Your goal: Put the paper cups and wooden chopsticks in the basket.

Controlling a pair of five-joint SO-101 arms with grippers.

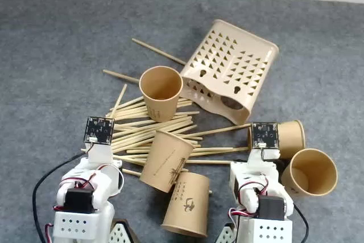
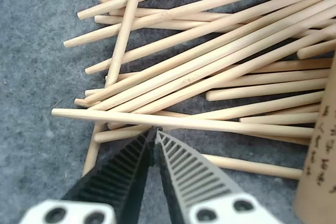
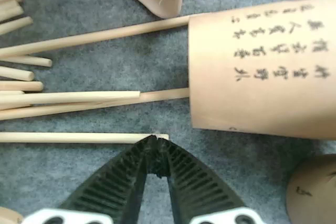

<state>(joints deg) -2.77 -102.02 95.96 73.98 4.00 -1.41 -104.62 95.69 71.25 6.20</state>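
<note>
Nothing is done yet, as far as I can judge. The beige perforated plastic basket (image 1: pixel 230 75) lies tipped at the far right of centre with its holed face up. I see no cup or stick in it, though its inside is hidden from me. All five tan paper cups are out on the grey felt table (image 1: pixel 51 55). The upright cup (image 1: pixel 161 90) is just left of the basket. The middle cup (image 1: pixel 166 160) lies on its side over the sticks, and the near cup (image 1: pixel 187 204) lies tipped beside it. The side-lying right cup (image 1: pixel 291 136) and the open-mouthed cup (image 1: pixel 310 173) are at the right. The pale wooden chopsticks (image 1: pixel 153 129) are fanned in a loose pile at the centre-left, with a few strays farther out. So everything is left: the basket probably needs righting, then the cups and sticks go in. My left pincer (image 2: pixel 154 131) has its jaws pressed together and holds nothing. Its tips sit at the near edge of one long crossing chopstick (image 2: pixel 210 124); I can't tell if they touch, and the pile lies just beyond. My right pincer (image 3: pixel 156 139) is likewise closed up and empty. Its tips are at the end of a single chopstick (image 3: pixel 79 137), and the side-lying right cup (image 3: pixel 262 66) is just beyond, to the right.
</note>
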